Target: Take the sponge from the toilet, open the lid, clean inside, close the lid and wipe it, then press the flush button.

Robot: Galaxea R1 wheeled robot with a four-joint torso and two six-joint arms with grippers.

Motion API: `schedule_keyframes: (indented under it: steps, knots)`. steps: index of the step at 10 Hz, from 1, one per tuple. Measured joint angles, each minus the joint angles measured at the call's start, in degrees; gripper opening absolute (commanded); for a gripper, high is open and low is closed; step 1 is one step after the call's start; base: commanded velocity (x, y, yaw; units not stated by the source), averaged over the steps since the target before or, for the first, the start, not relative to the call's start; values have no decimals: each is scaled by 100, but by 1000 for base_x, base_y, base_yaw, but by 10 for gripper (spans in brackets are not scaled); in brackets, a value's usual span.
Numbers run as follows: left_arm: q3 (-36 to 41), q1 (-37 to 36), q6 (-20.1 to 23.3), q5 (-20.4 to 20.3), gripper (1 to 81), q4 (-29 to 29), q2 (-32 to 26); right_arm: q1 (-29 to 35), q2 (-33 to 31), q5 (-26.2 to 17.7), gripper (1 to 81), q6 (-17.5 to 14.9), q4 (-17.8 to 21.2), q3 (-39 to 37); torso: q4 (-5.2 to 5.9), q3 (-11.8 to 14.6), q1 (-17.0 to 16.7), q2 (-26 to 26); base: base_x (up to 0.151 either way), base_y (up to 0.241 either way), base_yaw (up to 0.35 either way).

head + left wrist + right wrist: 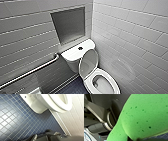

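Raised lid (88, 62), long axis upward; right pincer (134, 139) clamped on sponge (144, 116); left pincer (52, 133): cannot tell

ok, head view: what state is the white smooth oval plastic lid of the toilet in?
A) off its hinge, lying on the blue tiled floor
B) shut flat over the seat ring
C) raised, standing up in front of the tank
C: in the head view the white oval plastic lid stands raised in front of the white rectangular tank cover, and the white oval seat ring below it is uncovered.
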Motion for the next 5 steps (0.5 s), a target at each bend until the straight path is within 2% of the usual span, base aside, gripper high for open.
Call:
schedule_keyframes:
  steps: [2, 5]
  knots:
    - [30, -450, -46, 80, 811, -761, -1, -99, -116, 336, 10, -2, -9, 258, 0, 0, 0, 2, 0, 0, 0]
    - [35, -1037, -94, 50, 811, -1904, -23, -133, -400, 435, 10, -6, -30, 1013, 0, 0, 0, 7, 0, 0, 0]
